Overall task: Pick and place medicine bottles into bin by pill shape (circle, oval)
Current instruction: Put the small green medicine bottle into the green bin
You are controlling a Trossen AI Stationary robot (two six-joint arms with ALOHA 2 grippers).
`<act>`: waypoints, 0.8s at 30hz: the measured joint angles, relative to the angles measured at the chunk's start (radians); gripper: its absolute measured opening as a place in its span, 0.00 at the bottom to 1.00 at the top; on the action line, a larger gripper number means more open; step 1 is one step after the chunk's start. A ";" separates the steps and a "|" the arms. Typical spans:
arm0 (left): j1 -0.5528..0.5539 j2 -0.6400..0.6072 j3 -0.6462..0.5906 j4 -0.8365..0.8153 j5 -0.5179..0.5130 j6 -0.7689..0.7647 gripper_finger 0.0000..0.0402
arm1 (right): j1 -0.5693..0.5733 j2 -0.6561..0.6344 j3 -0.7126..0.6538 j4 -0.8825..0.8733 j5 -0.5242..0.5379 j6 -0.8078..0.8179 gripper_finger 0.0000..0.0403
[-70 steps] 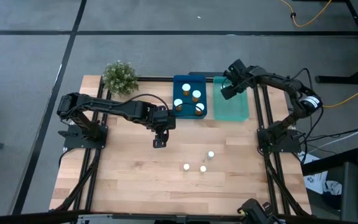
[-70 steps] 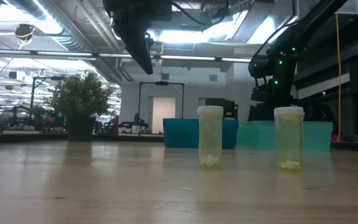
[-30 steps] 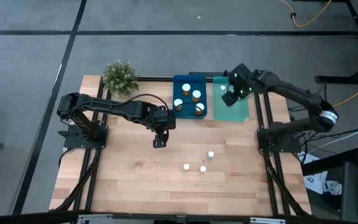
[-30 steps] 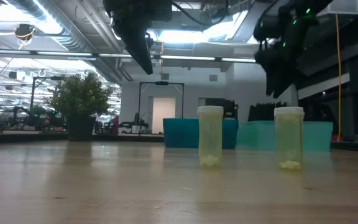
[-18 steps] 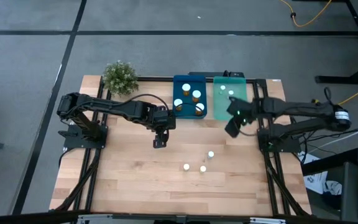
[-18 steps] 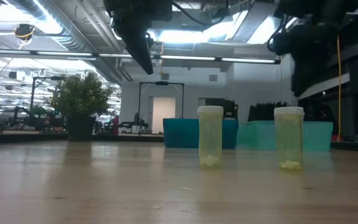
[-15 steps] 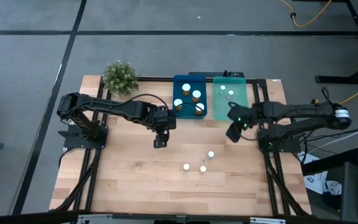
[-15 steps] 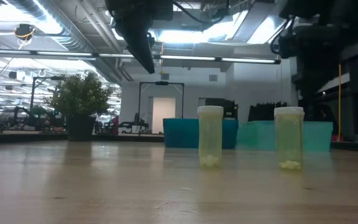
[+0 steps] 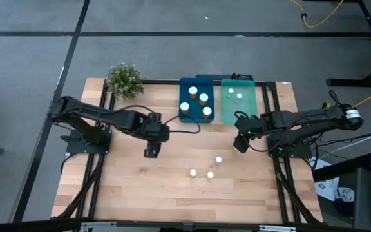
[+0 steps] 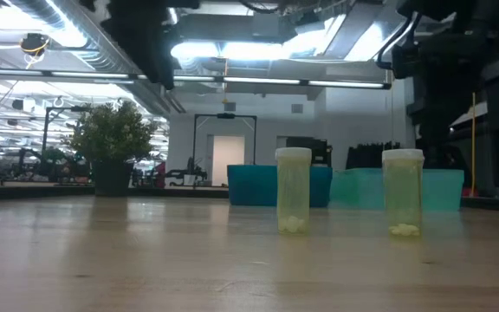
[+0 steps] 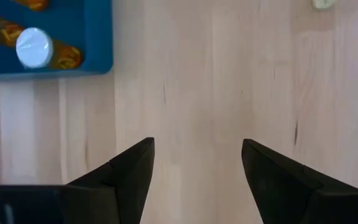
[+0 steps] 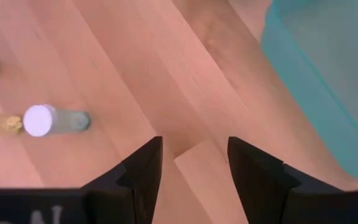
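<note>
Both claws spread and empty from what I see. Left claw (image 9: 149,153) hangs over bare table (image 9: 127,187); right claw (image 9: 239,144) sits just in front of the teal bin (image 9: 239,116). Three pale bottles (image 9: 210,174) stand mid-table; amber bottles (image 9: 202,98) in the blue bin (image 9: 196,118).

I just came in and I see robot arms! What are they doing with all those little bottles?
They sort medicine bottles into two trays. Four sit in the blue tray and two in the teal tray. Three pale bottles wait on the wooden table. Both grippers are open and empty right now. The right gripper hovers just in front of the teal tray, nearest those bottles. The left gripper hovers over bare table.
</note>
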 joint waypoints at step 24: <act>0.125 -0.969 -1.083 0.982 -0.217 -0.062 0.58 | 0.000 0.000 0.000 0.043 0.000 0.003 0.46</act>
